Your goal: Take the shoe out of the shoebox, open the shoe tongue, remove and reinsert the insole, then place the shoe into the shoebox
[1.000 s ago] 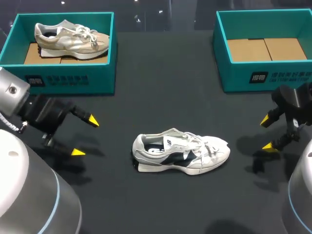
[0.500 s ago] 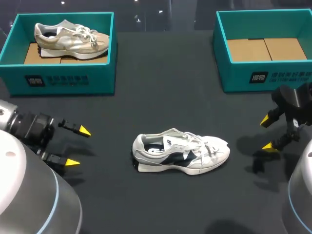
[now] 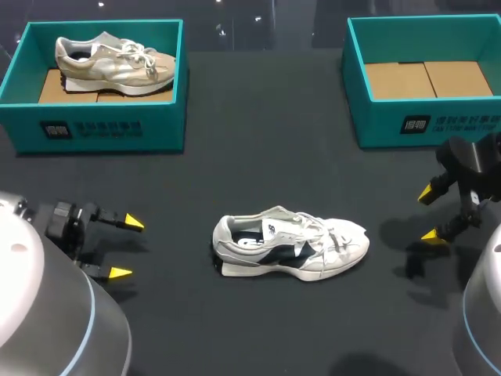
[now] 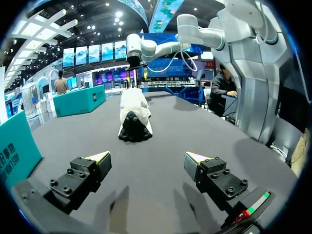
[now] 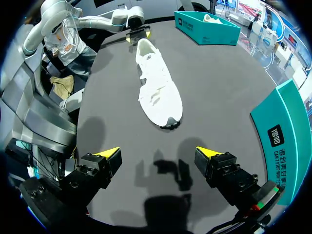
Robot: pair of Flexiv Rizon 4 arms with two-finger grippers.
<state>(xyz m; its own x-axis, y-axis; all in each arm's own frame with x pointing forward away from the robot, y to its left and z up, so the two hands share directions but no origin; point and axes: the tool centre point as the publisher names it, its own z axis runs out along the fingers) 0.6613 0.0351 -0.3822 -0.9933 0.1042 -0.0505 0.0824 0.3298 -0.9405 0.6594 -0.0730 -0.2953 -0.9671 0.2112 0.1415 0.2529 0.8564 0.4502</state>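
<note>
The white shoe (image 3: 290,247) stands sole down near the middle of the dark table (image 3: 258,157), outside both boxes. Its heel points toward the left arm and its toe toward the right arm. The laces are done up across the tongue, and the dark side panel faces the head view's camera.

The left hand (image 3: 127,247) hovers low over the table, well apart from the shoe's heel. Its yellow-tipped fingers are spread wide with nothing between them. In the left wrist view the dark heel lies straight ahead of the fingers, in line with the gap.

The right hand (image 3: 429,213) hangs above the table, well apart from the toe. It is also spread wide and holds nothing. In the right wrist view the toe lies ahead of the fingers.

The left box (image 3: 94,129), teal, sits at the far left corner of the table. A beige shoe (image 3: 113,63) lies inside it on the cardboard floor. The right box (image 3: 427,125), also teal, sits at the far right corner, and its bare cardboard floor shows.
</note>
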